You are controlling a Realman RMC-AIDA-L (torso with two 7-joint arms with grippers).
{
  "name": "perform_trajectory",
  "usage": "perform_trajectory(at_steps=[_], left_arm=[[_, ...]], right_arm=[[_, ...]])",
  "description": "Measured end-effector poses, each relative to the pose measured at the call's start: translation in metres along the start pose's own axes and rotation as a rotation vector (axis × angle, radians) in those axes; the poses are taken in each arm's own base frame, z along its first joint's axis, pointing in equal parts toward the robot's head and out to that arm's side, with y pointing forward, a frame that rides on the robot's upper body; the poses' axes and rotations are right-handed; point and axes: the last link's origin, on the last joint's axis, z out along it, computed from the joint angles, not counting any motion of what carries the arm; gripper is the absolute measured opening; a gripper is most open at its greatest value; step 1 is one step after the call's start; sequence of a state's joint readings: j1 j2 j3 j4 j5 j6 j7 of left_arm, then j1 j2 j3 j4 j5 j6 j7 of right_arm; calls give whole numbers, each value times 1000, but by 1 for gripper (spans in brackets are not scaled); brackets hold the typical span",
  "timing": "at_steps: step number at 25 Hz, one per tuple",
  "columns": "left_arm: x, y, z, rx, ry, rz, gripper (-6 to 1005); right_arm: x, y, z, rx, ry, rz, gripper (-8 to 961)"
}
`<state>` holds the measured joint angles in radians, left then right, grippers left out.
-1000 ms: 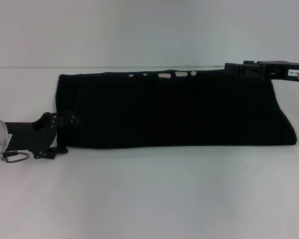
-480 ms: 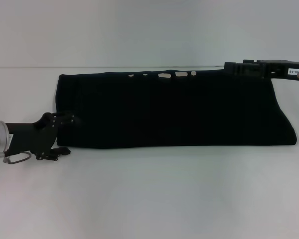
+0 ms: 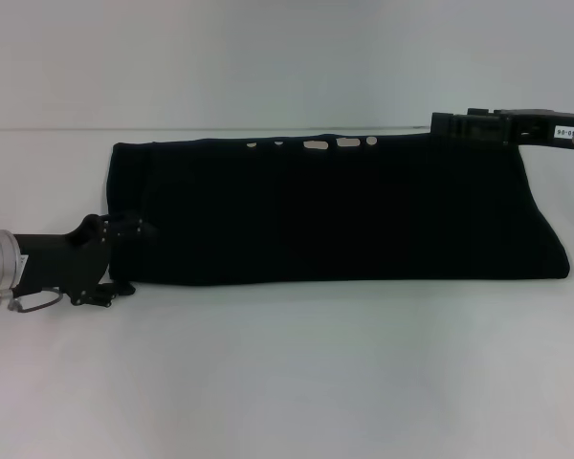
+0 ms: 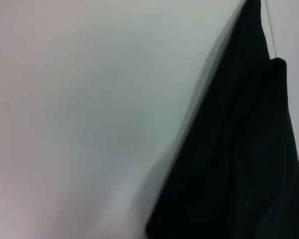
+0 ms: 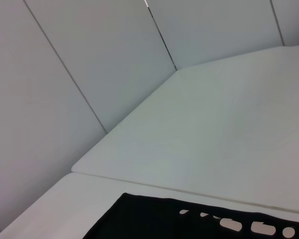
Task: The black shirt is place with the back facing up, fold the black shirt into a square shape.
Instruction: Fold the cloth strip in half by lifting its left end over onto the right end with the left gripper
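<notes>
Since the black shirt (image 3: 335, 210) is soft, limp cloth, I expect it to sag and drag rather than keep any shape, so I'd take it at corners or along a folded edge, pinching all layers together. It lies on the white table (image 3: 287, 373) as a long folded band running left to right, far edge near the table's back seam, with a few pale gaps along that edge. My left gripper (image 3: 115, 253) sits at the band's near left corner, touching or just over the cloth; my fingers there are apart, not clamped. My right gripper (image 3: 459, 126) is at the far right corner, at the cloth's edge; finger state there unclear. Light weight, likely low slip risk once pinched, but layers may slide apart. Judging by the long band, a crosswise fold remains before it's square.
</notes>
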<state>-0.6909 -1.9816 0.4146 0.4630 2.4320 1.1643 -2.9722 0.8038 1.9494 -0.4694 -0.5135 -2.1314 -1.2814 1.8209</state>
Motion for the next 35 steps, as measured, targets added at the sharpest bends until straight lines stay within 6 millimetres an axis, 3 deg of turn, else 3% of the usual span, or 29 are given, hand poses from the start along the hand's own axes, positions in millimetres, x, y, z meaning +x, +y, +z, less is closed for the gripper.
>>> perform_trajectory(at_steps=[35], left_arm=[[11,14,4,-2,70,89,887]], right_arm=[[1,0,0,-3,6,10,924]])
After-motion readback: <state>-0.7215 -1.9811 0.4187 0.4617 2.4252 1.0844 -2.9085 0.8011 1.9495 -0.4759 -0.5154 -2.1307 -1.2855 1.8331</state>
